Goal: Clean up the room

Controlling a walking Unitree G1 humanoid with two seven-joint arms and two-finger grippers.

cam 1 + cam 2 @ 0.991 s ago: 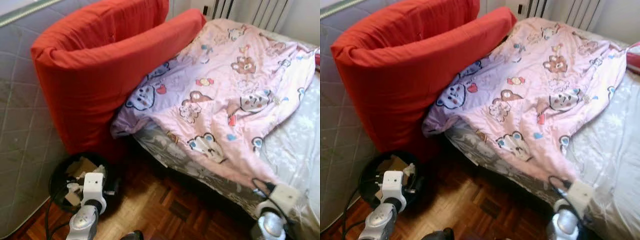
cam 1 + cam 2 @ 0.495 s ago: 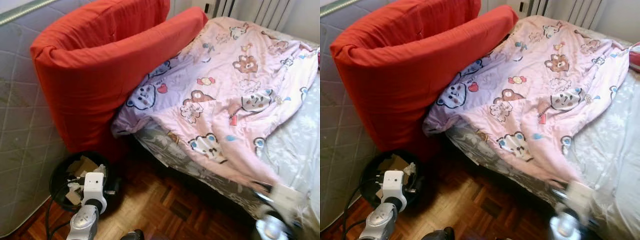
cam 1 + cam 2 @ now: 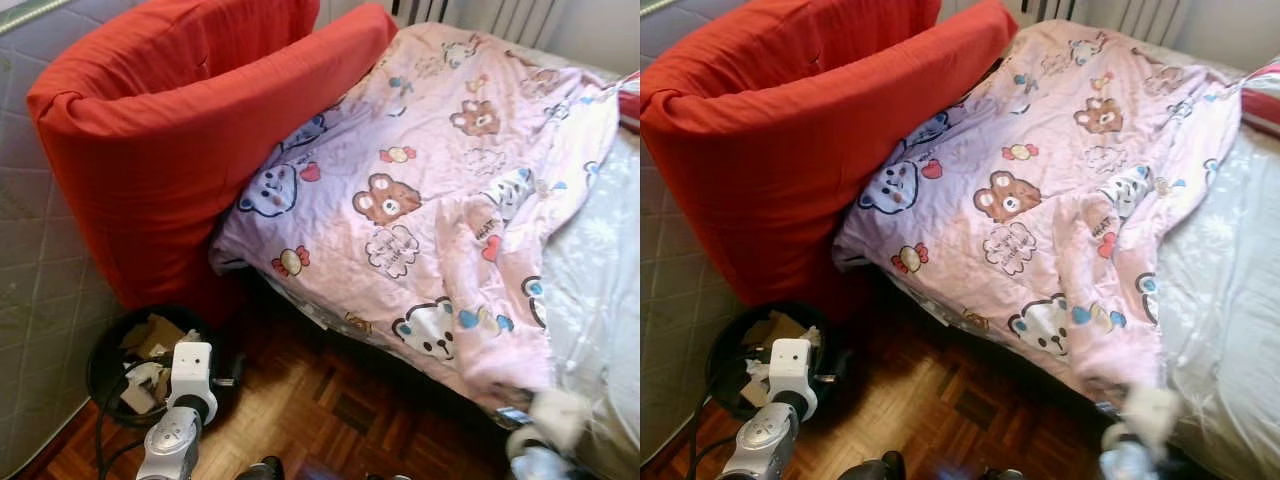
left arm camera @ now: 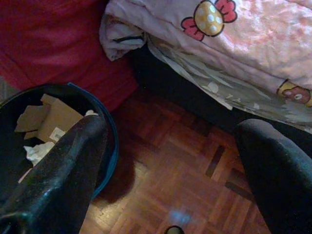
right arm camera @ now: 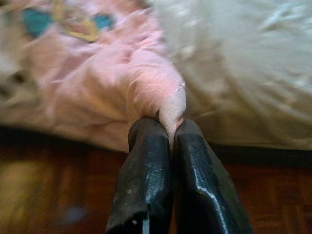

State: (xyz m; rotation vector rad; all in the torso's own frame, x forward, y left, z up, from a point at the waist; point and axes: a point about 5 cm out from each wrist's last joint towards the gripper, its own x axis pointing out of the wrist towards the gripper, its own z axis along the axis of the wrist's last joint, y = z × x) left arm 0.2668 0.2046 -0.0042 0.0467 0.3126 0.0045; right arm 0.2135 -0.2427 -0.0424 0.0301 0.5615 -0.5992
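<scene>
**Pink blanket pinched at the bed's edge**

A pink quilted blanket printed with cartoon bears (image 3: pixel 430 190) lies spread across the bed (image 3: pixel 600 260), its lower edge hanging over the side toward the dark wooden parquet floor (image 3: pixel 320 410). The right claw (image 5: pixel 168 127) sits low at the bed's near corner, its two black fingers pressed together on a fold of the blanket's hem, with pale grey sheet beside it. A big red cushion-like bolster (image 3: pixel 170 130) leans against the quilted grey wall panel (image 3: pixel 40 270) and touches the blanket's left side. Below it, on the floor, stands a round black bin holding cardboard and crumpled paper (image 3: pixel 130 355). The left claw (image 4: pixel 170 146) hangs just beside the bin, fingers spread wide apart, gripping nothing.
</scene>
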